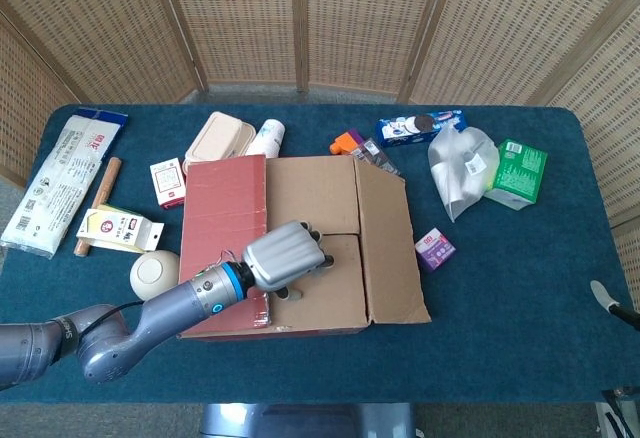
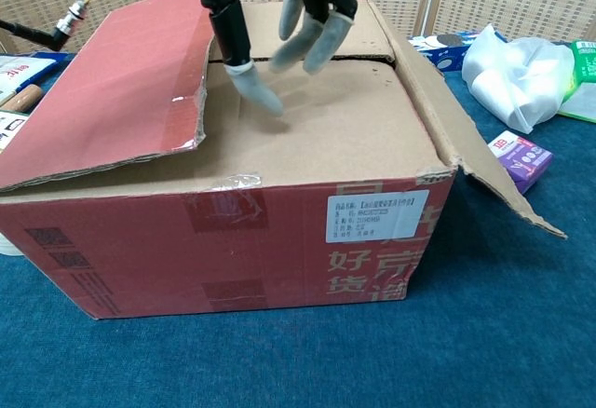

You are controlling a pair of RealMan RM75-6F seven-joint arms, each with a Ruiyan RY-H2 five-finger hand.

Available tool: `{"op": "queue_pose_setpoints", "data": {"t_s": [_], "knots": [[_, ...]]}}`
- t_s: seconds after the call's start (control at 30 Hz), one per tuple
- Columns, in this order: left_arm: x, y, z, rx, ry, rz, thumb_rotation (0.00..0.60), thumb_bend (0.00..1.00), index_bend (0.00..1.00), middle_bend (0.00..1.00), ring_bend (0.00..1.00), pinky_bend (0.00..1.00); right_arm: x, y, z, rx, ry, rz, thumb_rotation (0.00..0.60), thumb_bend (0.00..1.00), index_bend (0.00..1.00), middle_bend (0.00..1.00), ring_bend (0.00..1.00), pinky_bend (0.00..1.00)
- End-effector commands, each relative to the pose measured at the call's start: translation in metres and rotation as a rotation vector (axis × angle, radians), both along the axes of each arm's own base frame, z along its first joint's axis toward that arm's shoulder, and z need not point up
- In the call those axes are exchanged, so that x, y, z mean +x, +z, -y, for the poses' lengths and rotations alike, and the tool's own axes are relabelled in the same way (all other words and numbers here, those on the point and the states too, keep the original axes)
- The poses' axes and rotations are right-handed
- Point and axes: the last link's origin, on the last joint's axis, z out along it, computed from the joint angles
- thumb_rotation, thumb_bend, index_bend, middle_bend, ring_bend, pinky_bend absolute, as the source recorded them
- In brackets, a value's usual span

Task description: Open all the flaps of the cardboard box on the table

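One cardboard box (image 1: 300,248) sits mid-table (image 1: 520,288), red left flap (image 1: 224,228) folded in, brown right flap (image 1: 388,243) folded out, two inner flaps lying flat and closed. Left hand (image 1: 285,256) hovers over near inner flap (image 2: 317,124), fingers (image 2: 253,87) spread and pointing down, holding nothing. Right hand barely visible at head view's right edge, state unclear. White plastic bag (image 1: 460,170), purple packet (image 1: 435,249) lie right of box.

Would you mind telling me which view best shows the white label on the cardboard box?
The chest view: the white label sits on the cardboard box's near side wall, facing that camera squarely. The head view looks down on the flaps, so the label is hidden there.
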Motion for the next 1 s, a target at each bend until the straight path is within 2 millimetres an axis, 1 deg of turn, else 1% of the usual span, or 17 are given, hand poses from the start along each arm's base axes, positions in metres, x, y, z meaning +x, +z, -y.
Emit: {"op": "queue_pose_setpoints", "data": {"t_s": [0.03, 0.2, 0.9, 1.0], "knots": [[-0.001, 0.001, 0.001, 0.000, 0.001, -0.018, 0.600, 0.00, 0.55, 0.76, 0.44, 0.42, 0.000, 0.000, 0.000, 0.000, 0.000, 0.002, 0.600, 0.16, 0.00, 0.00, 0.00, 0.02], [-0.004, 0.007, 0.003, 0.016, 0.001, -0.041, 0.600, 0.00, 0.56, 0.80, 0.45, 0.42, 0.002, 0.002, -0.001, -0.010, 0.006, 0.009, 0.600, 0.17, 0.00, 0.00, 0.00, 0.02], [-0.016, 0.028, 0.011, 0.057, 0.020, -0.071, 0.600, 0.00, 0.56, 0.83, 0.47, 0.41, 0.006, 0.003, -0.005, -0.015, 0.027, 0.025, 0.600, 0.18, 0.00, 0.00, 0.00, 0.02], [-0.018, 0.034, 0.012, 0.067, 0.029, -0.062, 0.600, 0.00, 0.56, 0.83, 0.47, 0.41, 0.006, 0.003, -0.005, -0.013, 0.029, 0.028, 0.600, 0.18, 0.00, 0.00, 0.00, 0.02]]}}
